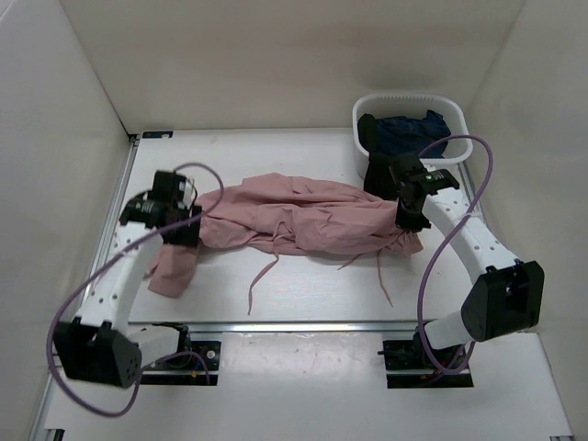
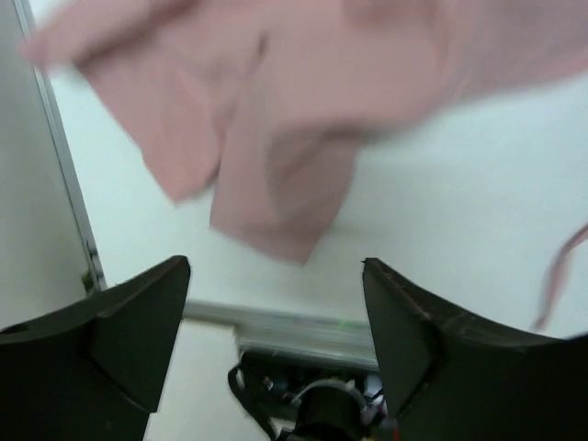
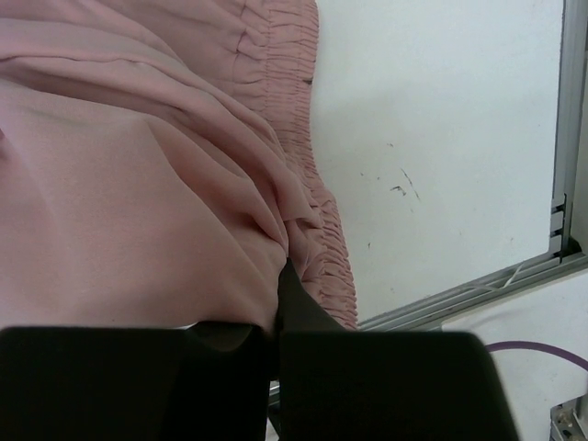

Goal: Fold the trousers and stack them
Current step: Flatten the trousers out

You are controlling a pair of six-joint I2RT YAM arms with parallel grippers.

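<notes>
The dusty-pink trousers [image 1: 303, 216] lie crumpled across the middle of the table, legs toward the left and gathered waistband [image 3: 322, 230] at the right. One leg end [image 1: 173, 266] trails toward the front left. Thin drawstrings [image 1: 262, 280] run toward the front edge. My left gripper [image 1: 188, 225] hovers over the leg end, open, with nothing between its fingers [image 2: 276, 264]; the blurred pink trousers [image 2: 276, 138] hang beyond them. My right gripper [image 1: 404, 219] is shut on the trousers [image 3: 138, 165] just beside the waistband, its fingertips [image 3: 283, 276] pinching a fold.
A white basket [image 1: 409, 97] at the back right holds a dark blue garment [image 1: 413, 129], and a black garment [image 1: 377, 170] hangs over its front. An aluminium rail [image 1: 294, 324] runs along the table's front edge. White walls enclose the left, back and right sides.
</notes>
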